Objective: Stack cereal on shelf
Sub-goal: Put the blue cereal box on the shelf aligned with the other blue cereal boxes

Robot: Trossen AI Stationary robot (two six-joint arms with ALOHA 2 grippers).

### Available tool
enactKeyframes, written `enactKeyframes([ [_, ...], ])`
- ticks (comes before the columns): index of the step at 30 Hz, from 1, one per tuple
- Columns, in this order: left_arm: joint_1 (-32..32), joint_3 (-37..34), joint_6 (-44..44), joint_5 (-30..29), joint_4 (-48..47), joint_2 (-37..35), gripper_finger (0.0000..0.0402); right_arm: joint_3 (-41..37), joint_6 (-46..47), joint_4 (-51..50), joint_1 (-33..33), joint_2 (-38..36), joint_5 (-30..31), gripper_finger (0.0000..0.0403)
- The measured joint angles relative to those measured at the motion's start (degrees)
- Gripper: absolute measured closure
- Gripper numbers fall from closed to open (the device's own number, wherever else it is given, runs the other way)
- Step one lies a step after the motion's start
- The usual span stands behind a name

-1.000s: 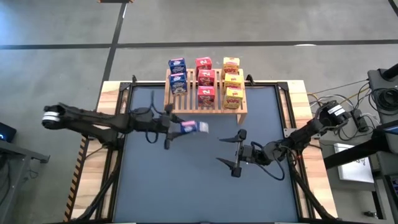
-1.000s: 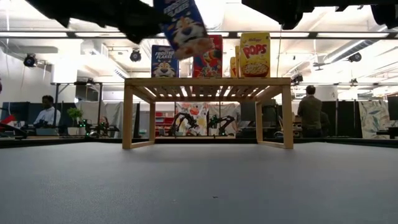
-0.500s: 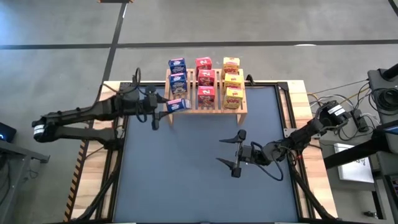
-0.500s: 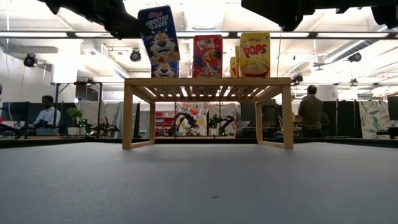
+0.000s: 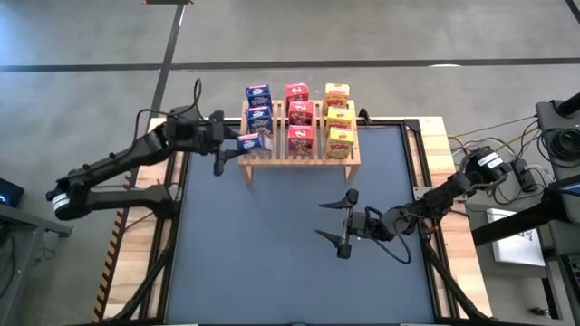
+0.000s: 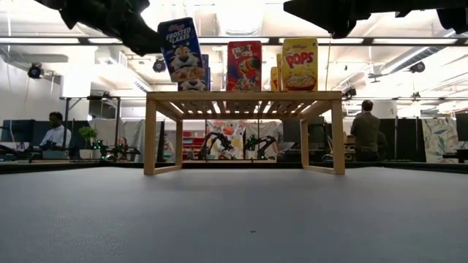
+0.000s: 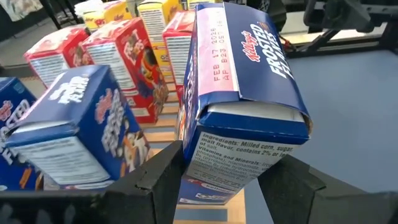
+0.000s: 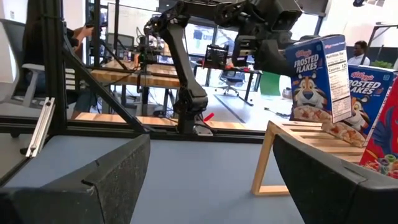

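The wooden slatted shelf (image 5: 300, 156) stands at the table's far edge. On it stand two blue boxes (image 5: 258, 107), three red boxes (image 5: 299, 115) and three yellow boxes (image 5: 340, 118). My left gripper (image 5: 241, 143) is shut on a third blue box (image 5: 255, 142), just above the shelf's near left corner (image 6: 152, 96). Whether the box's bottom touches the slats I cannot tell. My right gripper (image 5: 343, 221) is open and empty over the dark mat, nearer the right side. My left gripper pinches the blue box between its two fingers (image 7: 157, 182), at the narrow ingredients side (image 7: 239, 155) that faces the arm. The fingers come from the table's left, slanting slightly down. The box (image 6: 180, 50) is held nearly upright, its front label toward the near edge.
The dark mat (image 5: 272, 263) covers the table between wooden side edges (image 5: 136, 244). Cables and equipment (image 5: 535, 172) lie beyond the right edge. People show in the room behind (image 6: 364, 128). The open floor under the shelf shows in the low view (image 6: 241, 157).
My left gripper has carried the blue box from over the middle of the mat toward the far edge and the left, up to the shelf's near left corner. The box has turned from strongly tilted to nearly upright. My right gripper has kept still.
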Motion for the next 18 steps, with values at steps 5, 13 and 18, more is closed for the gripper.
enactKeyframes([
  [5, 3.41, -0.06, -0.70, 5.60, -0.17, 0.69, 0.0226, 0.00, 0.00, -0.01, -0.15, 0.00, 0.00, 0.0074],
  [13, 4.69, 2.76, -0.45, 7.00, -3.53, 5.32, 0.0226, 0.00, 0.09, -0.29, -0.26, 0.00, 0.03, 0.0074],
  [18, 4.71, 6.58, 0.41, 7.08, -7.24, 8.94, 0.0226, 0.02, 0.17, -0.71, -0.26, 0.00, 0.03, 0.0074],
])
